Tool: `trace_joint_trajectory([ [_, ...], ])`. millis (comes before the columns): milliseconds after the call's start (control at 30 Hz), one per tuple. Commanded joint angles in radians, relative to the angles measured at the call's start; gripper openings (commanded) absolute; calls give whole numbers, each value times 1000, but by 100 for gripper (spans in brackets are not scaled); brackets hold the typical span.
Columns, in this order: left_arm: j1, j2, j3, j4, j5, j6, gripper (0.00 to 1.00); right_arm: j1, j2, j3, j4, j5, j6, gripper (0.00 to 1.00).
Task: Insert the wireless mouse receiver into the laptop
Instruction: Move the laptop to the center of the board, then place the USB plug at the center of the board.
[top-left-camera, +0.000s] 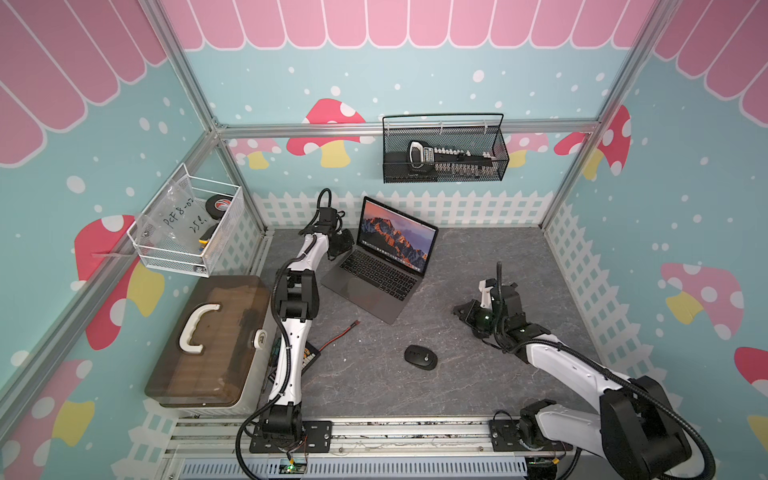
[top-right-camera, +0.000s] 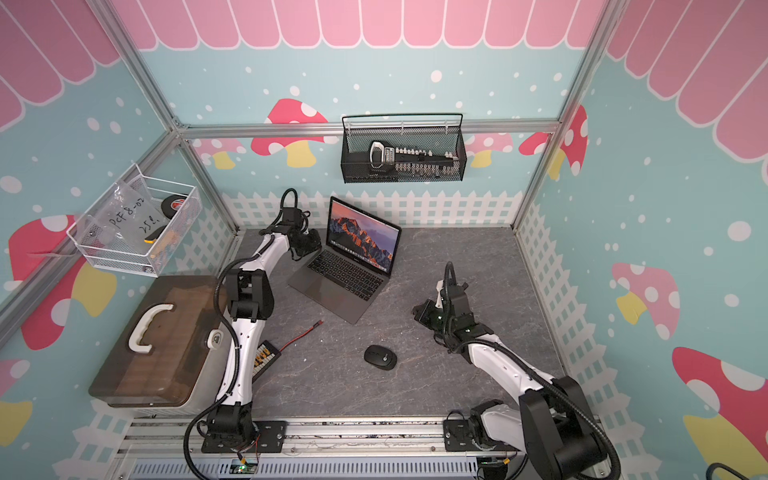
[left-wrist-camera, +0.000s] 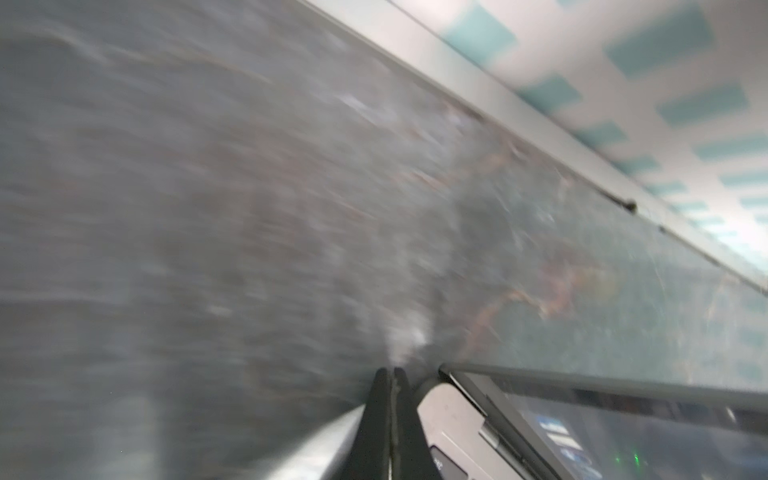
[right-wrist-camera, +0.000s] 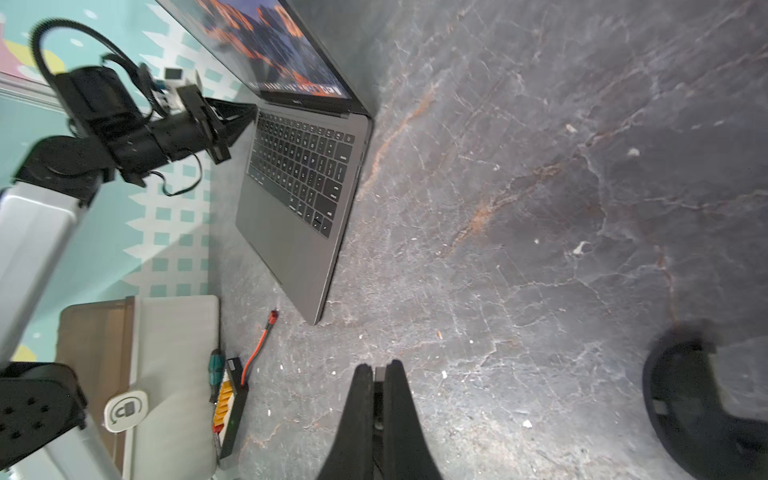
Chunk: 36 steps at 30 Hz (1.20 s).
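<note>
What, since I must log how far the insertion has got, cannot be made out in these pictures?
- Wireless mouse receiver: only a grey sliver between the right tool's shut tips in the right wrist view; too small in both top views.
- Laptop corner by the left tool: contact unclear, the tool's body covers it in both top views, motion blur smears the left wrist view.
- Laptop ports: too small in every view.

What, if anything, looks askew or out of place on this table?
The laptop sits skewed, its edges at an angle to those of the table. A loose red-tipped wire trails across the surface from a black board with yellow connectors. Nothing looks spilled or damaged.
</note>
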Motion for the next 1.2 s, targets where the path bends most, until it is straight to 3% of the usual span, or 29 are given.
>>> trace_joint_trajectory([
  [0, -82, 39, -46, -194, 145, 67, 0, 27, 92, 9, 98, -10, 2, 0],
  [300, -144, 81, 42, -209, 209, 114, 0, 46, 184, -118, 320, 91, 186, 0],
  [467, -140, 47, 117, -207, 193, 95, 14, 46, 230, -156, 420, 120, 227, 0],
  [600, -119, -53, 69, -204, 130, 76, 26, 58, 287, -136, 474, 125, 230, 0],
  [867, -94, -394, -361, 15, 48, 27, 39, 105, 356, -116, 493, 191, 253, 1],
  [1033, -105, -667, -723, 247, -46, -46, 58, 110, 361, -127, 474, 197, 244, 10],
  [1167, -135, -855, -950, 386, -156, -50, 67, 112, 348, -144, 458, 200, 247, 15],
])
